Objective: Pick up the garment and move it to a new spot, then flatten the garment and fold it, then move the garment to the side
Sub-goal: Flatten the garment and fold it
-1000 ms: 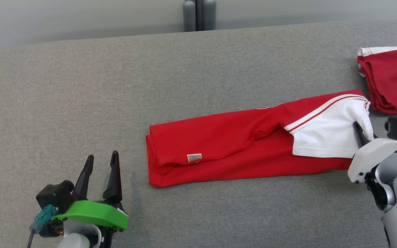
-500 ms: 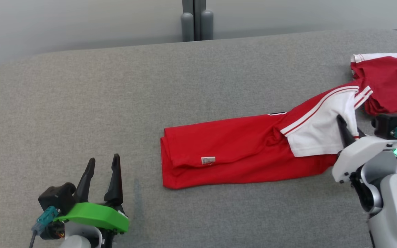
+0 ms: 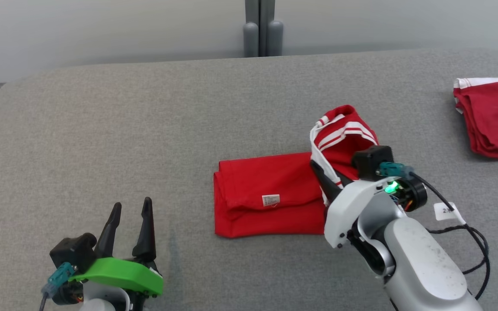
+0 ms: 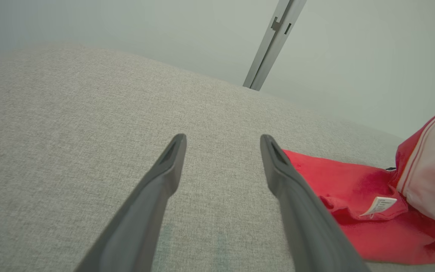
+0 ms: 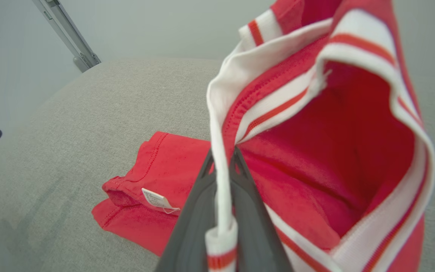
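- Small white care label (image 3: 270,200) sits on the folded edge of the red garment (image 3: 266,185). It carries print, too small to read.
- White tag (image 3: 443,211) hangs on the cable (image 3: 474,233) by the right wrist, right of centre in the head view. It starts with "2", the rest is unreadable.
- Right gripper (image 3: 317,167): fingers clamped together on the garment's white-and-red striped trim (image 5: 221,124). In the right wrist view the trim runs straight down between the two fingers.
- The gripped end of the garment is raised off the grey padded surface (image 3: 102,129) and bunched up above the wrist.
- The rest of the garment lies flat and folded at the centre of the head view, label side up.
- Left gripper (image 3: 132,204): fingers spread wide, nothing between them, lower left of the head view. It does not touch the surface.
- In the left wrist view the garment lies to the right of the fingers, apart from them.
- Second red garment (image 3: 493,116) with a white edge lies folded at the right edge of the head view, well apart.
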Robot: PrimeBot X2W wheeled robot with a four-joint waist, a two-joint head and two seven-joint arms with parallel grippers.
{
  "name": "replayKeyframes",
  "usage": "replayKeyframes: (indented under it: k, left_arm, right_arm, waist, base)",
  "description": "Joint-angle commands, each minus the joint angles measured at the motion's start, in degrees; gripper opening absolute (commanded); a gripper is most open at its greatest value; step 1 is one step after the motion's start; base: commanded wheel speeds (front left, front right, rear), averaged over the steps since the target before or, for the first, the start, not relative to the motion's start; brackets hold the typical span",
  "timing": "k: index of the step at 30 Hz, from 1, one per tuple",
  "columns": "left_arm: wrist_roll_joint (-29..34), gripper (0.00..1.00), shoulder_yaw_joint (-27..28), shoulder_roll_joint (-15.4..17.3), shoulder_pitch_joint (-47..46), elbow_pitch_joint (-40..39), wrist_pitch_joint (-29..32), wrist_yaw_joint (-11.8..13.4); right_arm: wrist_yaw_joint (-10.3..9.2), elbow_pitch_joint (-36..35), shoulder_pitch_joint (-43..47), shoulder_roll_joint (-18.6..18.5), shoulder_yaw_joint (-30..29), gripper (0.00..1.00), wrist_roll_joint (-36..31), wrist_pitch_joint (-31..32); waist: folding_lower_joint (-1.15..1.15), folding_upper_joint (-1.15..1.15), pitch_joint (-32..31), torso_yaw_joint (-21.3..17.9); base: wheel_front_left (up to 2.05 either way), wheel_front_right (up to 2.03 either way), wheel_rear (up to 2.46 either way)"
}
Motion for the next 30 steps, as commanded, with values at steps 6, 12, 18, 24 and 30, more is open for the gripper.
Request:
replayKeyframes:
  k: [6, 12, 18, 24, 30]
  left_arm:
    - [0.0, 1.00, -0.1, -0.5, -1.7, -0.1, -0.2, -0.7]
    - [0.7, 1.00, -0.4, -1.2, -2.4, 0.0, -0.2, -1.2]
    - [1.3, 1.00, -0.5, -1.8, -2.7, 0.2, -0.2, -1.6]
    - [1.7, 1.00, -0.2, -2.2, -2.9, 0.7, -0.2, -1.8]
    - [2.0, 1.00, 0.1, -2.6, -2.6, 1.0, -0.2, -2.0]
  right_arm:
    - [-0.04, 5.8, -5.1, -0.1, 8.4, 0.00, 5.1, -1.5]
    - [-0.04, 12.1, -8.5, 0.0, 14.6, 0.00, 10.1, -2.4]
    - [-0.04, 18.4, -11.6, 0.0, 18.4, 0.00, 12.7, -4.0]
    - [-0.04, 21.6, -14.4, 0.0, 22.8, 1.00, 15.0, -6.4]
    - [-0.04, 21.1, -16.5, -0.1, 26.3, 1.00, 17.6, -9.9]
  waist:
    - [0.00, 0.00, 1.2, 2.9]
    - [0.00, 0.00, 1.9, 5.5]
    - [0.00, 0.00, 2.4, 7.6]
    - [0.00, 0.00, 2.5, 8.2]
    - [0.00, 0.00, 2.2, 7.5]
  base:
    - [0.00, 0.00, 0.00]
    - [0.00, 0.00, 0.00]
    - [0.00, 0.00, 0.00]
    - [0.00, 0.00, 0.00]
    - [0.00, 0.00, 0.00]
